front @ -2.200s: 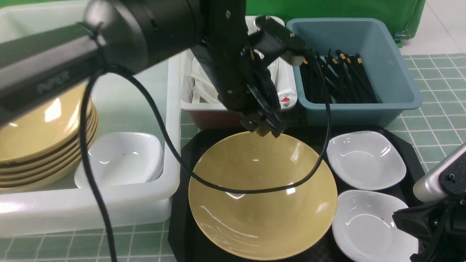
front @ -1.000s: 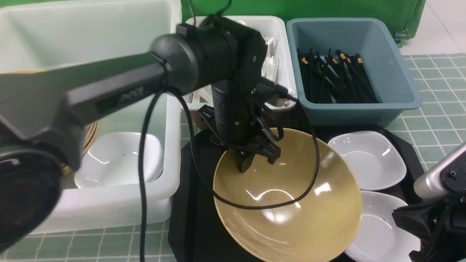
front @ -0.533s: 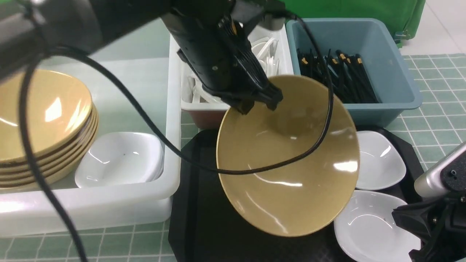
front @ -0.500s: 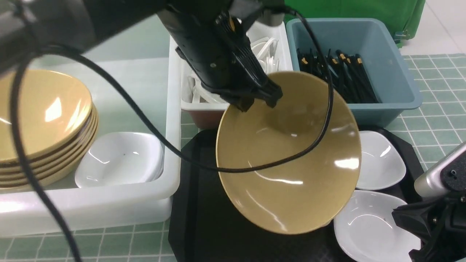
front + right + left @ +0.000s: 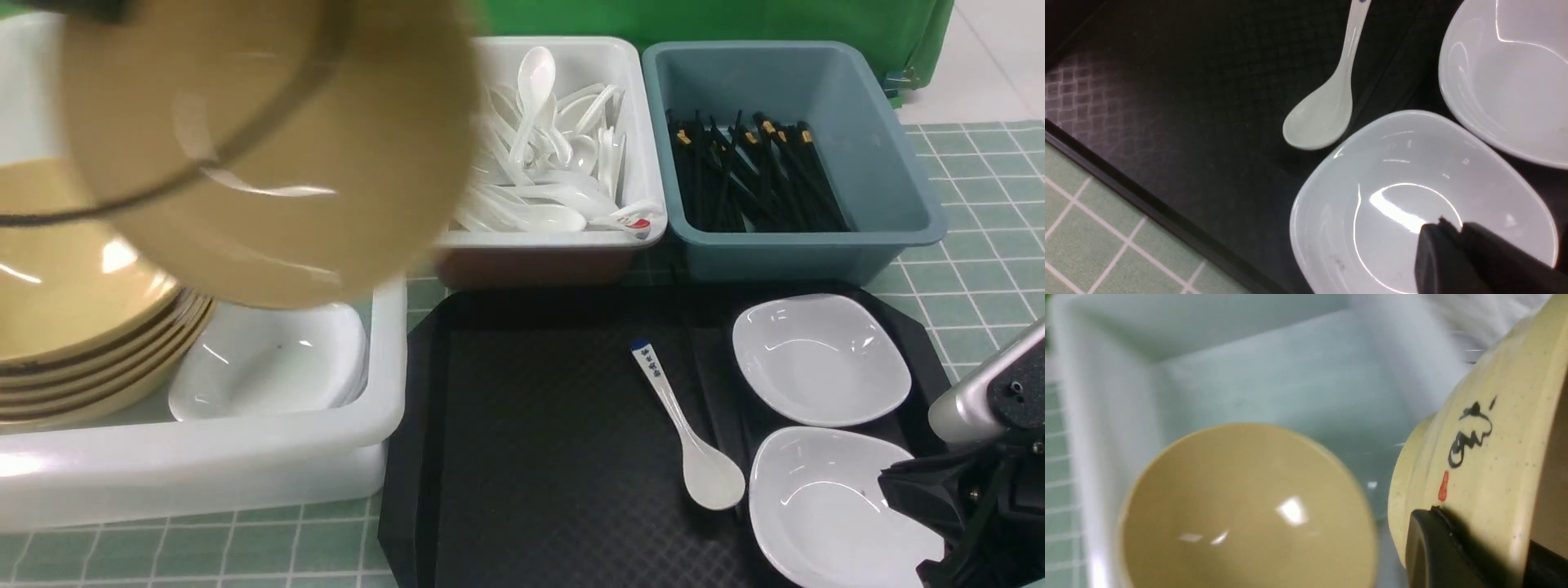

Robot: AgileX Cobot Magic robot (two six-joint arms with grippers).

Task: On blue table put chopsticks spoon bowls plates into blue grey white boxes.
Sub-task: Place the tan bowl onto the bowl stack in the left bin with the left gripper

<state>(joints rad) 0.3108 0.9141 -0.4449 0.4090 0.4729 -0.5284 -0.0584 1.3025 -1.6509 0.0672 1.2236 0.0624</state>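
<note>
Tan-yellow glossy round bowl [image 5: 269, 155], rim pinched by left gripper [image 5: 1486, 563], hangs tilted above matching bowl stack [image 5: 73, 327], left white plastic tub [image 5: 245, 457].

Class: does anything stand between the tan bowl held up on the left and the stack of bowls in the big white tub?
Nothing visible does. The held bowl hangs above the open tub, partly over the stack, which is empty on top. A white bowl lies beside the stack.
</note>
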